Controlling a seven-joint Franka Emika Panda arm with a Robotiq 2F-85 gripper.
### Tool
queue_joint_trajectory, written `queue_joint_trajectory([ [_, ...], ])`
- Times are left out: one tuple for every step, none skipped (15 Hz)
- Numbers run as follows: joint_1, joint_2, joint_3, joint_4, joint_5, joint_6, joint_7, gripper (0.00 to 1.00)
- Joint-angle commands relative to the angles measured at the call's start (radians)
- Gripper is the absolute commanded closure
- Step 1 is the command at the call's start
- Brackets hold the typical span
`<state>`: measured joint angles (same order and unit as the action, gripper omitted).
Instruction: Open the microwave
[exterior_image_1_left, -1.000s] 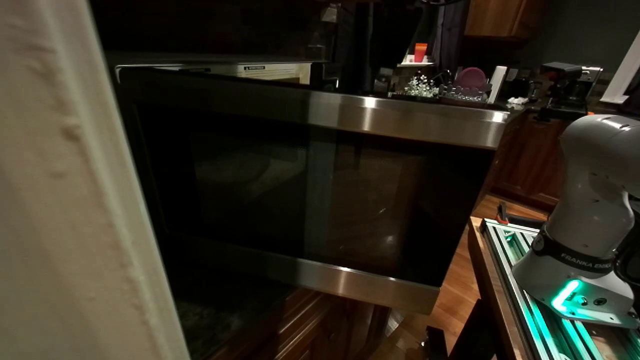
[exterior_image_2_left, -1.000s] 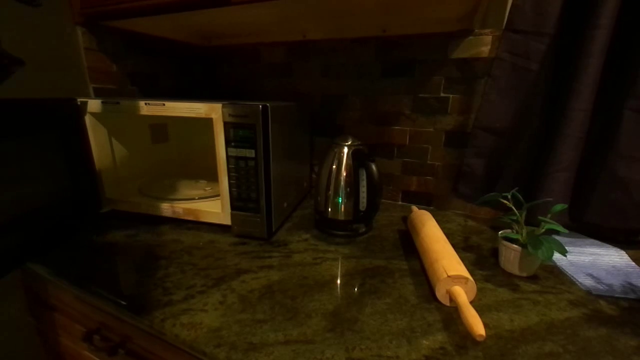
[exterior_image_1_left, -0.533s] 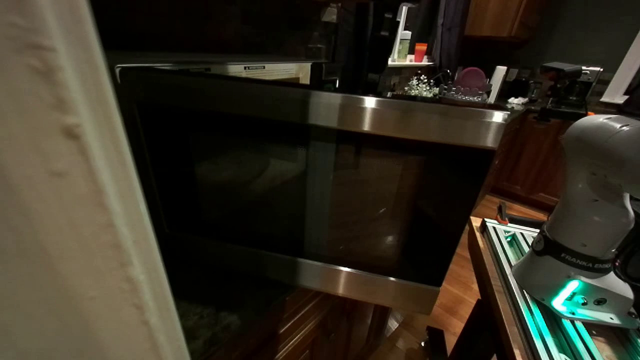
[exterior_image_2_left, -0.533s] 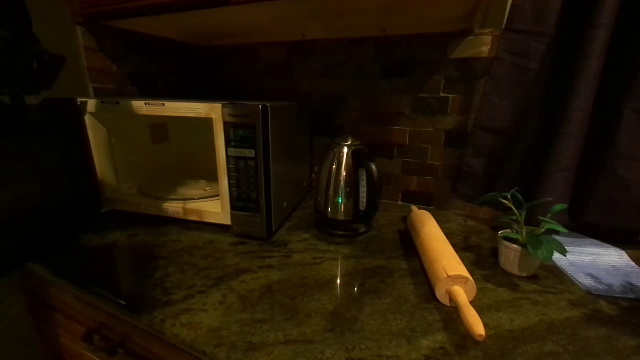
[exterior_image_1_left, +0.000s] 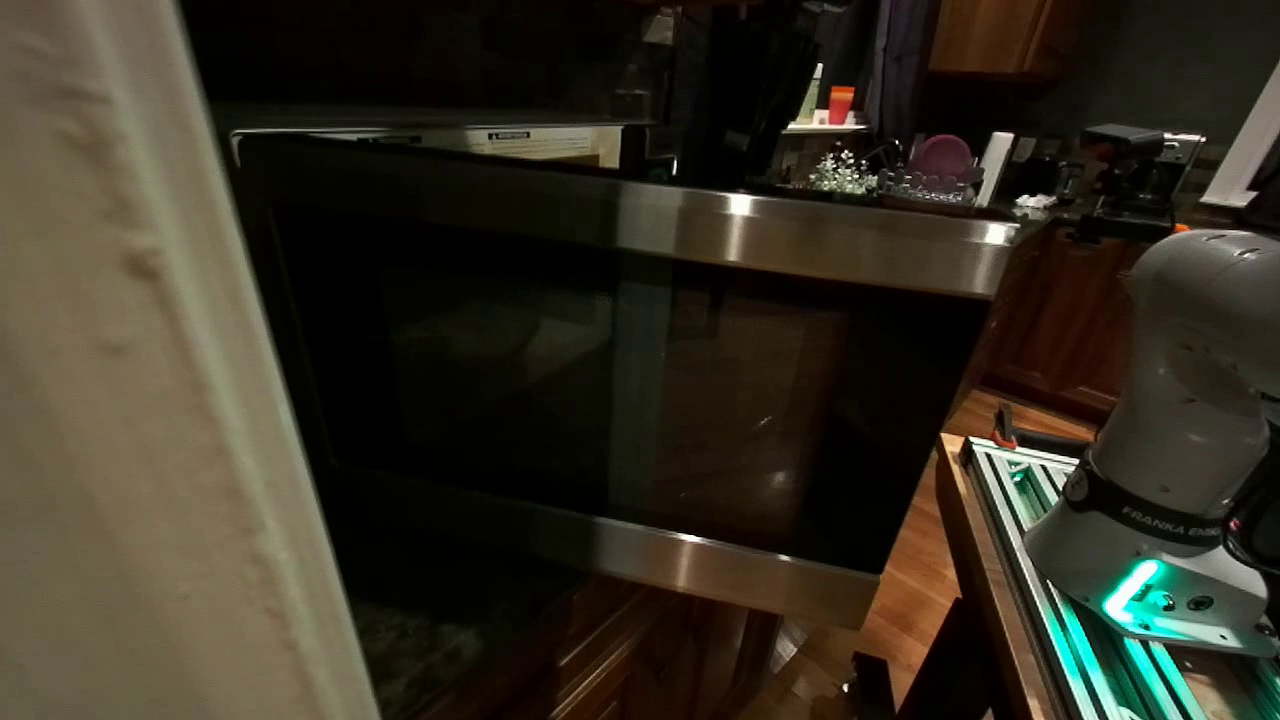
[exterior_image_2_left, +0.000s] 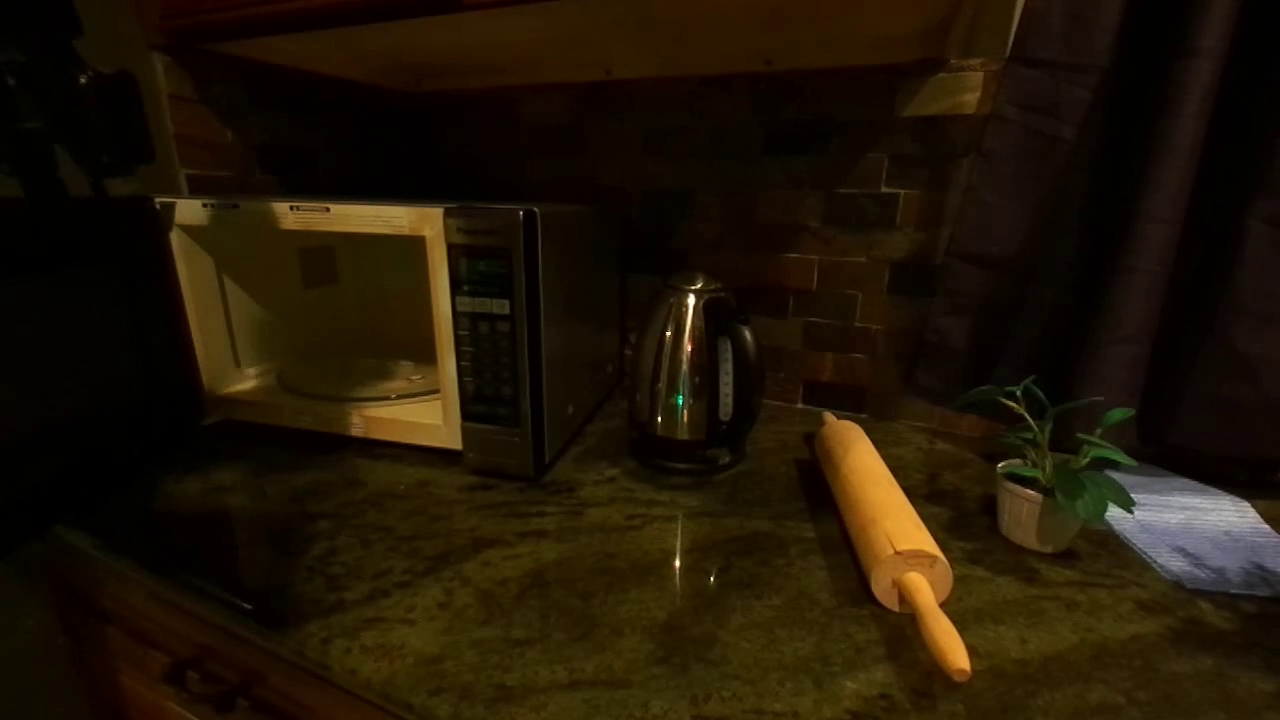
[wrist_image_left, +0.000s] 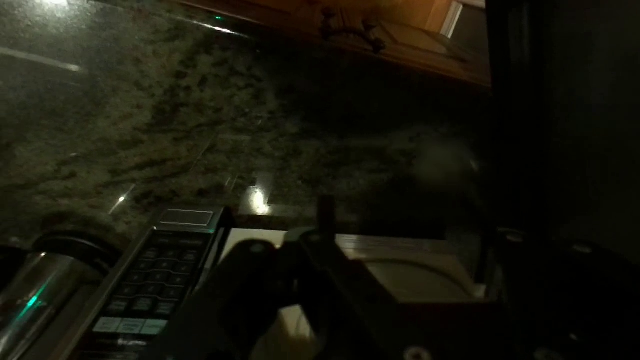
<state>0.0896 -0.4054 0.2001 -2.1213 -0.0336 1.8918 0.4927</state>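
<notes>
- Gripper (wrist_image_left: 407, 230) up above the top edge of the microwave door (exterior_image_1_left: 620, 370), on the door's inner side by the look of it, just a dark shape in both exterior views.
- And its fingers (wrist_image_left: 326, 220) are close together at the tips, the pale cavity (exterior_image_2_left: 320, 320) showing through the gap, nothing in their hold that I can make out!
- Now the microwave (exterior_image_2_left: 447, 330) itself: its body sits on the door's inner side, mouth uncovered, with the kettle (exterior_image_2_left: 688, 380) past the control panel (exterior_image_2_left: 485, 360), well away from the door.
- Look along the door: its long axis runs from the hinge end at the body out to a free end pointing toward the robot arm (exterior_image_1_left: 1180, 420).
- Key relation now: the door looks to be the tall dark mass off to one side of the gripper in the wrist view, so it lies sideways from the fingers, not straight ahead of them.
- Touching or just beside? Too dark to call.
- My read: the opening is all but won. If more swing is wanted, the push should go sideways, inner face outward, away from the cavity, near the free end; too high, and a fingertip could slip over the door's top edge.
</notes>
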Motion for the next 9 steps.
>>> queue_joint_trajectory([
  [-0.054, -0.109, 0.012, -0.154, -0.028, 0.148, 0.119, 0.07],
  [-0.065, -0.125, 0.008, -0.185, -0.039, 0.199, 0.119, 0.01],
  [-0.048, -0.055, 0.009, -0.09, -0.009, 0.118, 0.075, 0.17],
  [-0.06, -0.072, 0.008, -0.119, -0.015, 0.153, 0.082, 0.1],
  [-0.067, -0.084, 0.008, -0.138, -0.017, 0.17, 0.084, 0.03],
  [-0.07, -0.093, 0.008, -0.148, -0.017, 0.174, 0.085, 0.0],
  [-0.07, -0.099, 0.008, -0.153, -0.017, 0.174, 0.087, 0.0],
  [-0.071, -0.102, 0.009, -0.155, -0.017, 0.174, 0.089, 0.01],
  [-0.071, -0.104, 0.009, -0.156, -0.017, 0.174, 0.09, 0.01],
])
